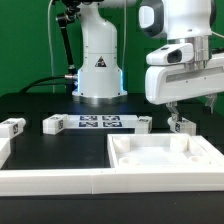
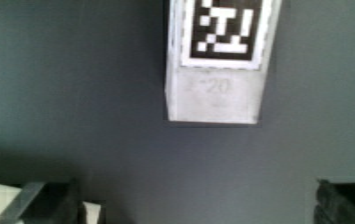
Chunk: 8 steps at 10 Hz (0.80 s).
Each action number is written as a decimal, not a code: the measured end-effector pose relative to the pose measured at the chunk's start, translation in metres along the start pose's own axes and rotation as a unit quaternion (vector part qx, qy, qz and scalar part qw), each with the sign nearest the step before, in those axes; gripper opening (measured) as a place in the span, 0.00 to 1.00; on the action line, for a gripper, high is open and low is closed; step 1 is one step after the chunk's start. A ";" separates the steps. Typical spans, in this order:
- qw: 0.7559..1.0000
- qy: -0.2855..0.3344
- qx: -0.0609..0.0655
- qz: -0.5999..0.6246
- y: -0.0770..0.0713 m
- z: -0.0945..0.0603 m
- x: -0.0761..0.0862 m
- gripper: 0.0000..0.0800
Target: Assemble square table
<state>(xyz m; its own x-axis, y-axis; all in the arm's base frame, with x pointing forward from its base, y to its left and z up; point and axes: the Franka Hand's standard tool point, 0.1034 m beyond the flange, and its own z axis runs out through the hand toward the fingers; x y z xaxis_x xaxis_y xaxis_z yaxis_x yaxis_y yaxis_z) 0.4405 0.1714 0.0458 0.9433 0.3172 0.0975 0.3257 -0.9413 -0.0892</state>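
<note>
Robotics lab: bolted-down arm base (image 1: 98, 72), tag-printed marker board (image 1: 100, 123), black table (image 1: 60, 148).

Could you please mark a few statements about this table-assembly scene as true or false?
1. The gripper is open and holds nothing. True.
2. The square tabletop lies at the exterior view's left. False: it lies at the front right.
3. The wrist view shows a white leg bearing a tag. True.
4. A leg is already fitted to the tabletop. False: none stands on it; another leg lies loose on the black table.
</note>
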 end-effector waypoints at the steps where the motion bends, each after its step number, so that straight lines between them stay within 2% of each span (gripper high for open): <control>1: 1.000 -0.001 -0.001 0.018 -0.003 -0.001 -0.001 0.81; 2: 0.999 0.000 -0.009 0.032 -0.012 -0.007 -0.003 0.81; 3: 1.000 0.002 -0.018 0.018 -0.015 -0.010 -0.003 0.81; 5: 0.999 0.000 -0.018 0.032 -0.009 -0.008 -0.004 0.81; 8: 0.999 0.000 -0.017 0.032 -0.010 -0.008 -0.004 0.81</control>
<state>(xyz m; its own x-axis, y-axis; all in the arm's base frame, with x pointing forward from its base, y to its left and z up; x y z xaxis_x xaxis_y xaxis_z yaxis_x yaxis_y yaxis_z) 0.4325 0.1785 0.0541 0.9620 0.2568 0.0926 0.2629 -0.9629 -0.0604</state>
